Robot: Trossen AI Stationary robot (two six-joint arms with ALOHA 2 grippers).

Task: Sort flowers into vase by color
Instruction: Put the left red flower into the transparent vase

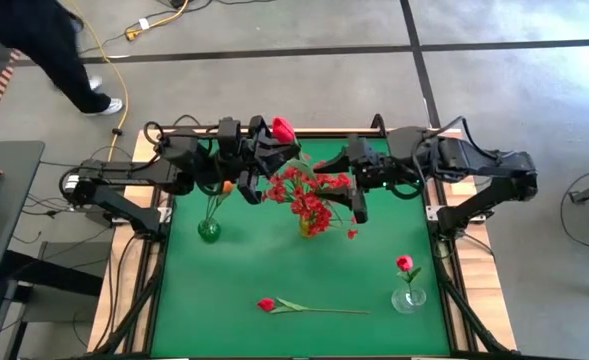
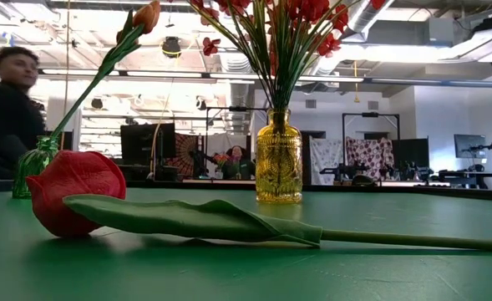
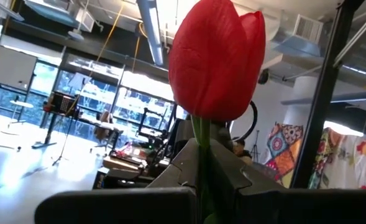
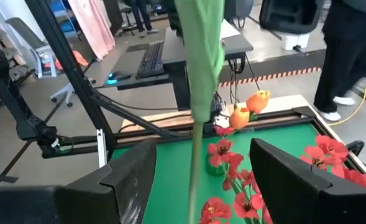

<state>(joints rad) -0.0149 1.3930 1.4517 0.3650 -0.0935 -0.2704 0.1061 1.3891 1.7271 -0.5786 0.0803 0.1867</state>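
The left gripper, near the worktop's far edge, has its jaws clamped on a red tulip. The right gripper holds its jaws apart around the hanging stem; it should close gently before the left releases.

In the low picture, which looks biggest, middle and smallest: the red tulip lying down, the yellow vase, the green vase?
1. Red tulip, biggest, though it lies nearest the camera, which may exaggerate it.
2. Yellow vase.
3. Green vase, smallest.
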